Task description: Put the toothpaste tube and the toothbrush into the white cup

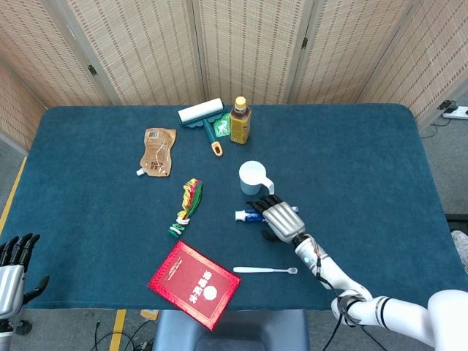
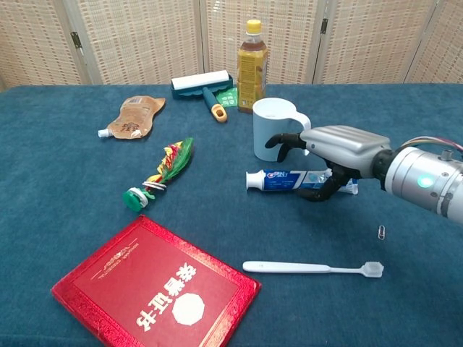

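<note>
A: Position and axis of the blue-and-white toothpaste tube [image 2: 289, 179]?

B: Flat on the dark blue cloth-covered table [image 1: 365, 161], just in front of the white handled cup [image 2: 273, 129]; long axis left-right; cap end toward the robot's left, crimped end toward its right.

A: State of the right hand [image 2: 329, 154]?

B: Arched over the tube's right half; fingers [image 2: 278, 141] spread above it, thumb on the near side; whether it grips the tube cannot be told; in the head view the right hand [image 1: 276, 217] covers most of the tube [image 1: 248, 215].

A: The white plastic toothbrush [image 2: 312, 269]?

B: Flat near the front edge, well apart from the cup; long axis left-right; bristle head toward the robot's right; beside the red hardcover booklet [image 2: 155, 285].

A: Left hand [image 1: 13, 267]?

B: At the table's near left corner, fingers apart, holding nothing.
</note>
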